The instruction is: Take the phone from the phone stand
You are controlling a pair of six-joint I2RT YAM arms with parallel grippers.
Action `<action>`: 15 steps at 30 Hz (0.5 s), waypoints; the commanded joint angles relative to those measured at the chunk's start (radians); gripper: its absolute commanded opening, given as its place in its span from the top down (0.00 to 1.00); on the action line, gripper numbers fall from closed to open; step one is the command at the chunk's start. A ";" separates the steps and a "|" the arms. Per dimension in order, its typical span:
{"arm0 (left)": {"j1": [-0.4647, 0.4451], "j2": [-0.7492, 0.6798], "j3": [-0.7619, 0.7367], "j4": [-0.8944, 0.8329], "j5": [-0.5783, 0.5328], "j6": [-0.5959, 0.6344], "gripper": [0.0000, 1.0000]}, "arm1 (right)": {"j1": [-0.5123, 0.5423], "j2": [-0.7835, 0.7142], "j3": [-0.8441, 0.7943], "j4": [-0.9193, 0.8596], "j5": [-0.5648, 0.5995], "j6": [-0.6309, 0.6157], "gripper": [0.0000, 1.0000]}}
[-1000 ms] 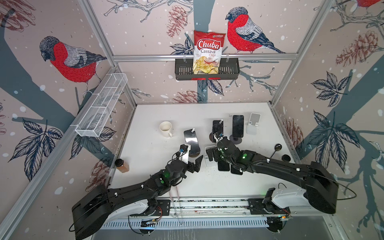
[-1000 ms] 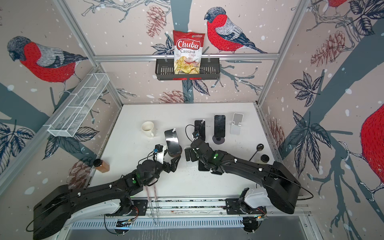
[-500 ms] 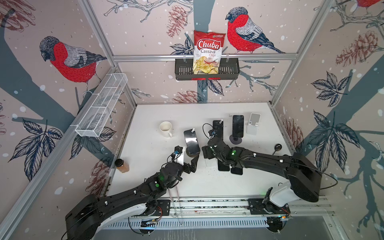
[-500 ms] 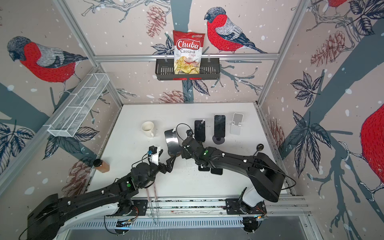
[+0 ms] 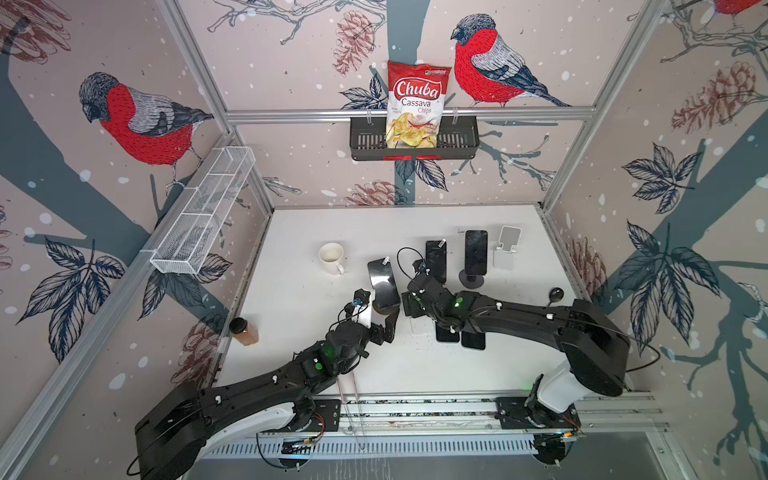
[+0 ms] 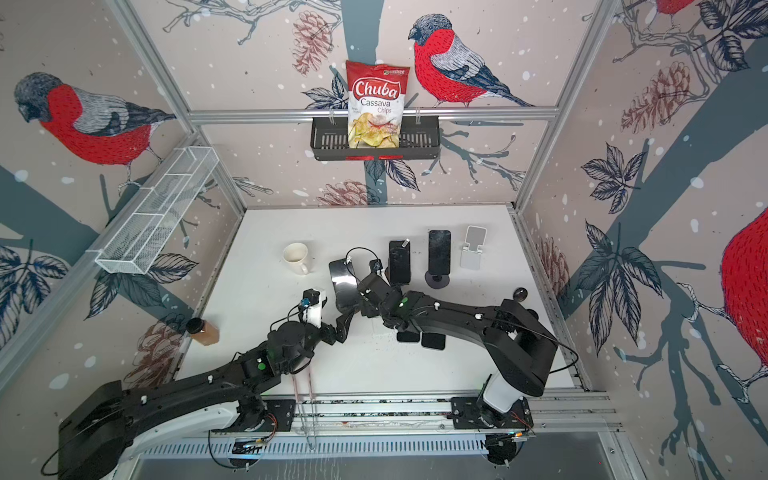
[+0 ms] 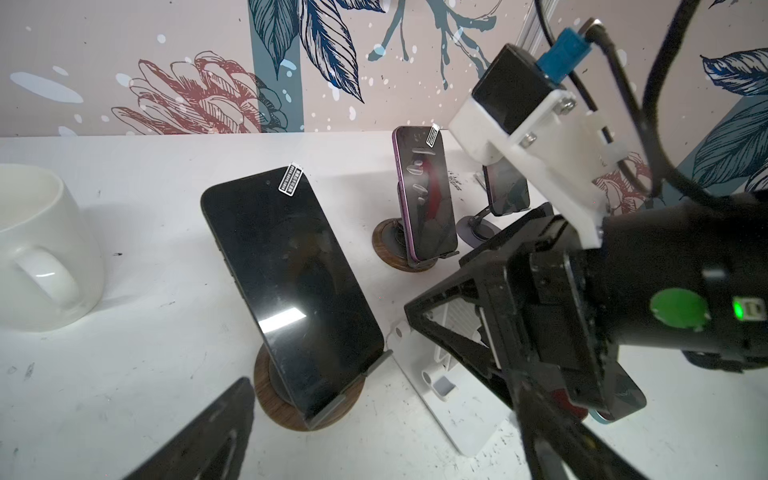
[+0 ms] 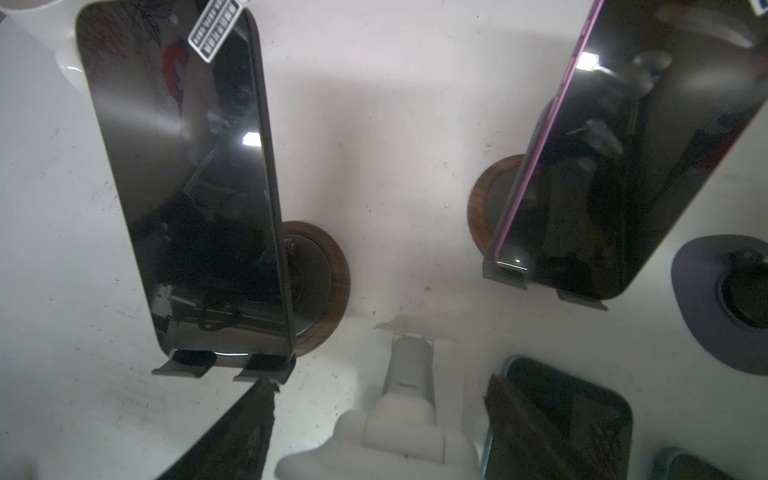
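A black phone (image 5: 383, 282) (image 6: 344, 282) (image 7: 291, 282) (image 8: 187, 166) leans upright in a phone stand with a round wooden base (image 7: 307, 399) (image 8: 328, 282). My left gripper (image 5: 380, 323) (image 6: 338, 323) (image 7: 382, 449) sits just in front of that stand, open and empty, jaws wide and held above the level of the base. My right gripper (image 5: 409, 305) (image 6: 368, 305) (image 8: 382, 380) hovers to the right of the phone. Its jaws flank a flat white folding stand (image 7: 453, 399) (image 8: 409, 374); contact with it is unclear.
A purple phone on a wooden stand (image 5: 435, 259), a phone on a dark round stand (image 5: 475, 253) and an empty white stand (image 5: 506, 251) line the back. A white mug (image 5: 331, 257) stands left. Flat phones (image 5: 473, 338) lie under the right arm. A brown bottle (image 5: 245, 332) is far left.
My right gripper swung left from above the flat phones to beside the black phone, and its jaws narrowed around the white stand. The left gripper edged slightly and stayed open.
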 commanded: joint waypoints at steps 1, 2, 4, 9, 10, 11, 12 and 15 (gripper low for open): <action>0.000 0.005 -0.002 0.048 -0.006 0.022 0.04 | 0.004 0.011 0.003 -0.004 0.019 0.032 0.22; 0.000 0.007 -0.003 0.054 -0.005 0.022 0.04 | 0.004 0.014 0.003 -0.005 0.023 0.035 0.23; 0.000 0.017 -0.003 0.065 -0.005 0.022 0.04 | 0.004 0.016 0.002 -0.006 0.029 0.040 0.25; 0.000 0.041 0.003 0.077 0.009 0.029 0.04 | 0.004 0.006 -0.006 0.001 0.042 0.043 0.35; 0.000 0.045 0.007 0.074 0.011 0.029 0.04 | 0.004 0.006 -0.006 0.000 0.041 0.043 0.37; 0.000 0.047 0.007 0.075 0.011 0.030 0.04 | 0.003 0.003 -0.008 0.002 0.044 0.044 0.38; 0.000 0.049 0.008 0.073 0.012 0.029 0.04 | 0.003 0.000 -0.010 0.005 0.044 0.043 0.39; 0.000 0.049 0.006 0.077 0.011 0.029 0.04 | 0.003 -0.007 -0.018 0.014 0.045 0.042 0.39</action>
